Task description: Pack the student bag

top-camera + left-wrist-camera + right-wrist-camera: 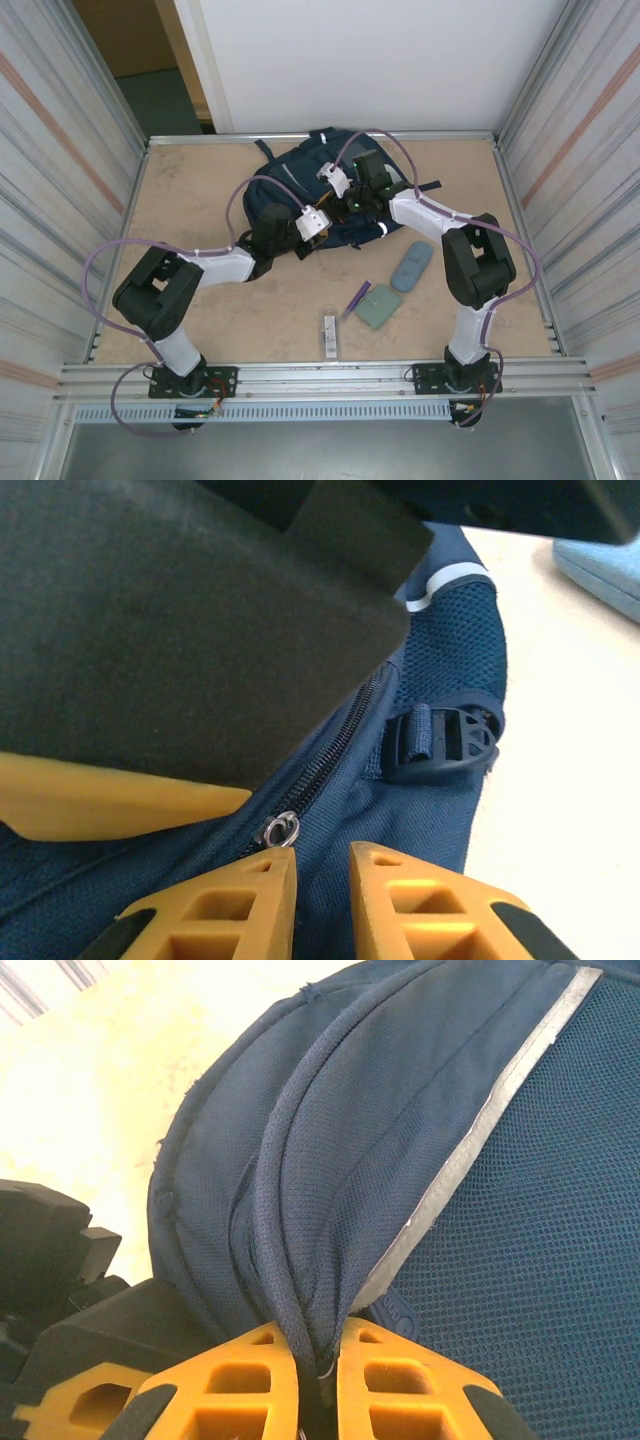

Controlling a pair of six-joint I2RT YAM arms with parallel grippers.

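Here, student bag [287,186] lies on table [190,195] (corrugated walls [60,150]).

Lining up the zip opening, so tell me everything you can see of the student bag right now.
The student bag is navy fabric with mesh panels, a pale stripe and a black plastic buckle. It lies flat at the far middle of the table. Its zip is closed where visible, and its metal ring pull sits beside the left tool; whether that tool grips anything is unclear. The right tool pinches a piped fold of the bag's edge.
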